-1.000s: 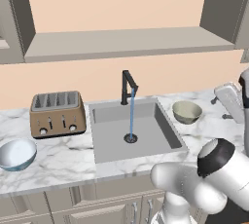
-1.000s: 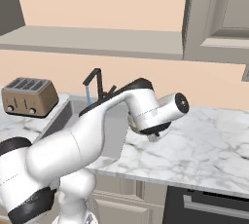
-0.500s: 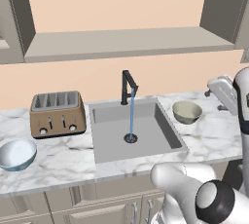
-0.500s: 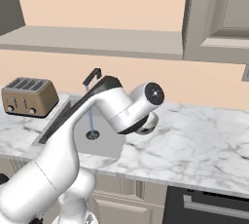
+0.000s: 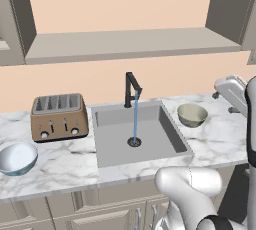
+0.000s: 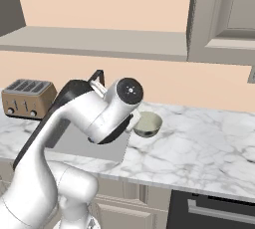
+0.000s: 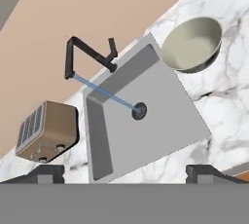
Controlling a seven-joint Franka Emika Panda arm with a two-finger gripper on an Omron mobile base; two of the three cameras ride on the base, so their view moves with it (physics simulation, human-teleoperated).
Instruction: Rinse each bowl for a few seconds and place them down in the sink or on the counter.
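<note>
1. In the hand view the pincer (image 7: 124, 172) hung high over the counter's front edge, its two dark fingertips (image 7: 44, 173) set wide apart with nothing between them.
2. In the left base view, part of the white hand showed at the right edge, above the counter (image 5: 65, 161) right of the sink.
3. The counter (image 6: 199, 146) was white marble with grey veining, over beige cabinets (image 5: 75, 214).
4. The sink (image 5: 145, 146), a grey rectangular basin, sat recessed in the counter; its round dark drain (image 5: 134, 142) lay near the middle of the floor.
5. A thin blue stream of water (image 5: 135, 119) fell from the black faucet (image 5: 131, 88) straight onto the drain; the hand view showed the same stream (image 7: 104, 91) running to the drain (image 7: 139, 111).
6. The olive-beige bowl (image 5: 192, 115) stood upright on the counter just right of the sink, near its far corner. In the right base view this bowl (image 6: 148, 124) sat just past the arm's wrist, and in the hand view (image 7: 192, 44) it was empty.
7. The light blue bowl (image 5: 17, 158) rested upright on the counter well left of the sink, near the front edge.
8. A brown four-slot toaster (image 5: 58, 116) stood behind that bowl, between it and the sink, toward the wall.
9. Beyond the counter rose a peach wall with a grey window ledge (image 5: 130, 44) above the faucet.
</note>
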